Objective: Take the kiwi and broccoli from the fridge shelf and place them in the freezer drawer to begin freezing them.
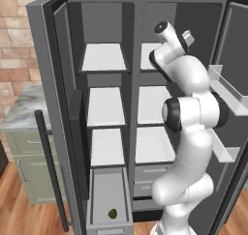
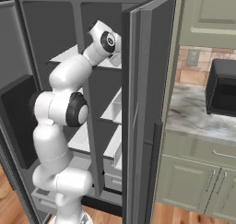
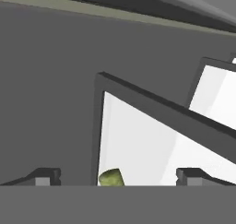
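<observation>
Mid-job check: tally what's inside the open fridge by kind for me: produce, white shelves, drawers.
Produce: 2 (kiwi in the freezer drawer; broccoli, its green stem showing on a shelf)
White shelves: 6 (three in each column)
Drawers: 3 (freezer drawer pulled open; two shallow drawers shut)
Total: 11

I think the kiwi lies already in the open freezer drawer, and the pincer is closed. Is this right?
One detail is wrong: the pincer is open, as the hand view shows, with its tips wide apart. The kiwi does lie in the open freezer drawer.
</observation>
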